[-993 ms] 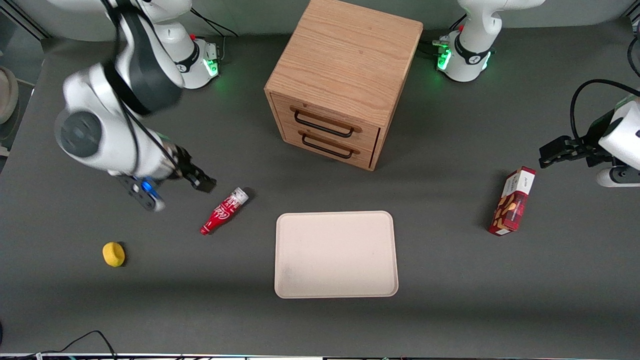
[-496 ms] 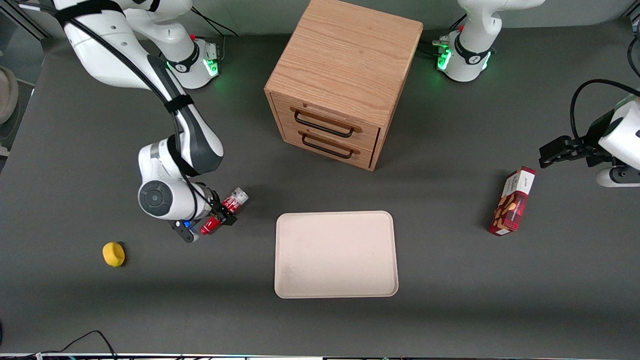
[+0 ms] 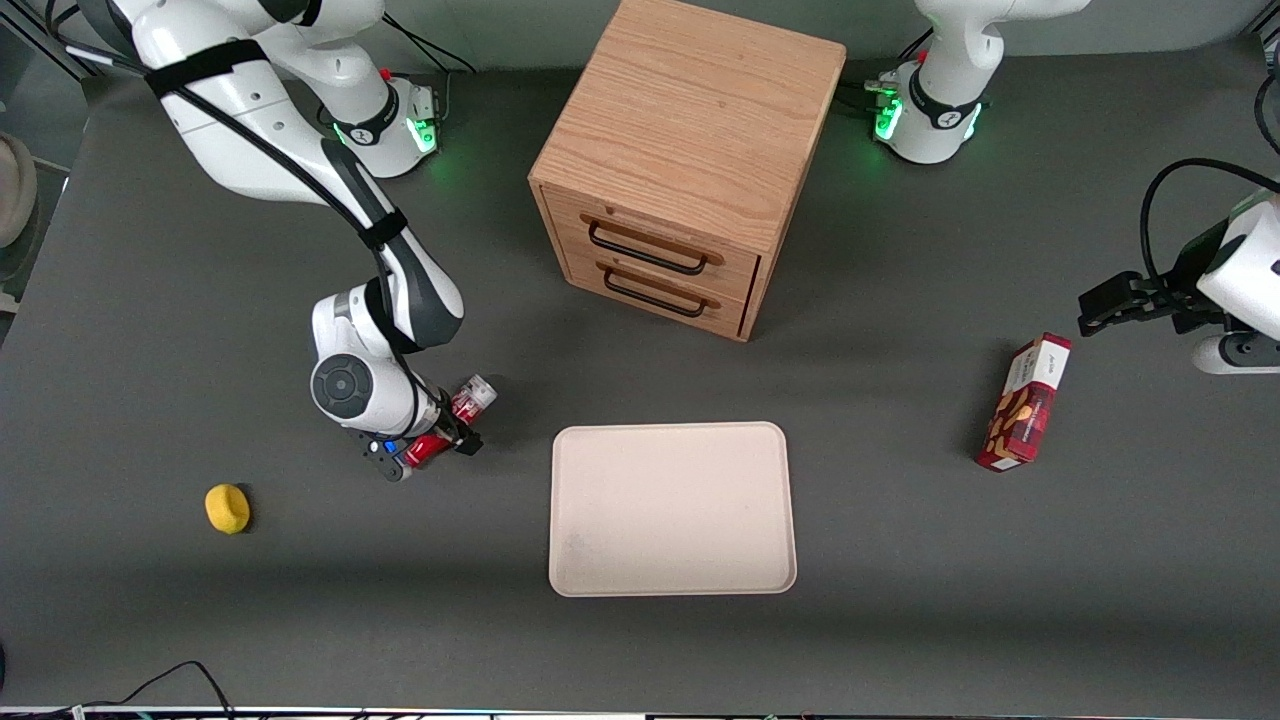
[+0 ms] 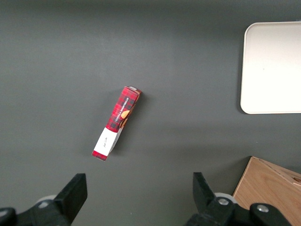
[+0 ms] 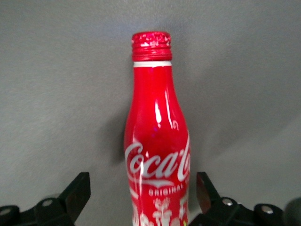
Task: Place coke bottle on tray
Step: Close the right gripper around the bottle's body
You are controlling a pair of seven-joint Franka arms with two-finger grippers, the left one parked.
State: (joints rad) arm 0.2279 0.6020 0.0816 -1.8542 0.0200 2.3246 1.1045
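Observation:
The coke bottle [image 3: 471, 398] lies on its side on the grey table beside the tray [image 3: 672, 508], toward the working arm's end. It is red with white script, and its silver-grey end points toward the drawer cabinet. My right gripper [image 3: 445, 427] is low over the bottle's middle, open, with one finger on each side of the body. In the right wrist view the bottle [image 5: 157, 141] lies between the two black fingers [image 5: 79, 188], and the gripper [image 5: 142, 188] straddles it without closing. The flat pale beige tray holds nothing.
A wooden drawer cabinet [image 3: 690, 160] stands farther from the front camera than the tray. A red snack box [image 3: 1026, 405] lies toward the parked arm's end and shows in the left wrist view [image 4: 116, 123]. A small yellow object [image 3: 227, 508] lies toward the working arm's end.
The right arm came almost straight down over the bottle. The gripper now straddles it. The bottle has stayed where it was.

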